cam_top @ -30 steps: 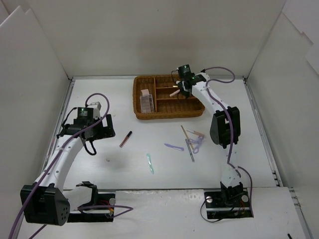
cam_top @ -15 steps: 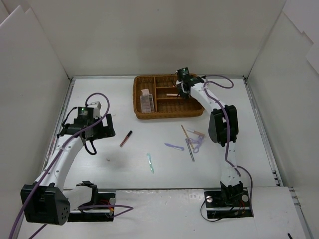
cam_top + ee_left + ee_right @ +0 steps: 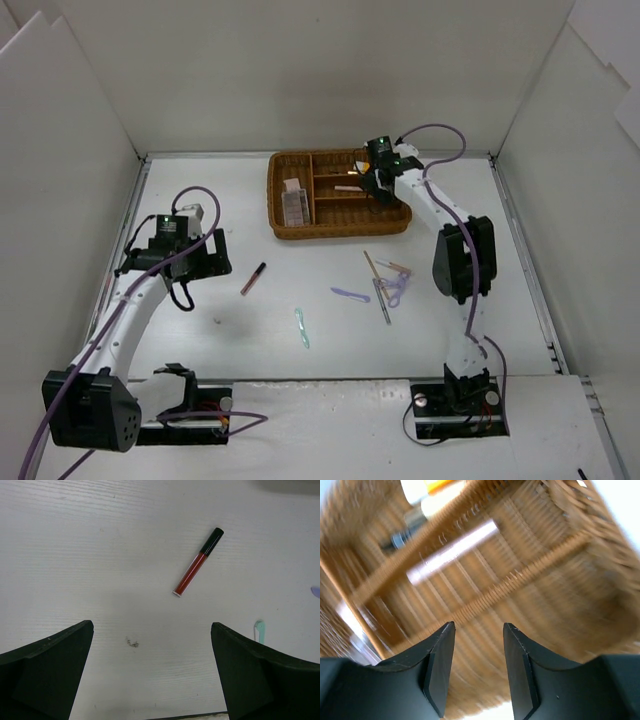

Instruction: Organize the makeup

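- Mint tool [image 3: 301,327]: lying nearest, on the table [image 3: 200,330].
- Lilac tool [image 3: 349,295] and pencil cluster [image 3: 386,285]: lying right of centre, apart from the tray.
- Red lip gloss [image 3: 197,562]: lying left of centre, near the left gripper [image 3: 152,630], which is hanging with jaws spread wide and empty.
- Wicker tray [image 3: 338,231]: sitting far centre, holding a palette [image 3: 293,205] and a pale pink stick [image 3: 451,552].
- Right gripper [image 3: 479,630]: hovering over the tray's right compartments, jaws parted and gripping nothing.

Top external: above near edge, looking down on whole tabletop [image 3: 340,340].
Left wrist: close, downward, left side; shares lip gloss [image 3: 197,562] with top.
Right wrist: closest, blurred, into wicker tray [image 3: 540,575] at far edge.
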Motion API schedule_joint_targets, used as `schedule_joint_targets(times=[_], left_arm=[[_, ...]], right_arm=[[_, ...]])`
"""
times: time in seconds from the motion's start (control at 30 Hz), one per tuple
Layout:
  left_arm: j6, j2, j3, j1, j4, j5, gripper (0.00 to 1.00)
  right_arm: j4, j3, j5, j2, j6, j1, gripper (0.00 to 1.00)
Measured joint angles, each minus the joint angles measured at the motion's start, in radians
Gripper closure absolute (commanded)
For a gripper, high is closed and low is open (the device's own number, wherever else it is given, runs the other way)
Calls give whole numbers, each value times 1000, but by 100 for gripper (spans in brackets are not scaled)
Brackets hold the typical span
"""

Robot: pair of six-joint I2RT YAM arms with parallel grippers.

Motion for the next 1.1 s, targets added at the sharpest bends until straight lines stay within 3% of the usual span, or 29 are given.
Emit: schedule_joint_targets(times=[0.27, 0.4, 0.5, 0.77, 1.1], left_arm=[[0, 2, 0, 0, 2, 10, 3], [0, 30, 0, 0, 6, 14, 21], [3, 83, 3, -4, 5, 18, 30], [3, 275, 102, -126, -2, -18, 35], [-2, 519, 209, -182, 18, -61, 47]], right_arm=[[7, -345, -111, -372, -455, 17, 61], [8, -467, -143, -478, -577, 42, 61], [8, -520, -159, -509, -628, 56, 61], [8, -548, -172, -560, -688, 57, 61], [24, -573, -186, -607, -716, 57, 62]])
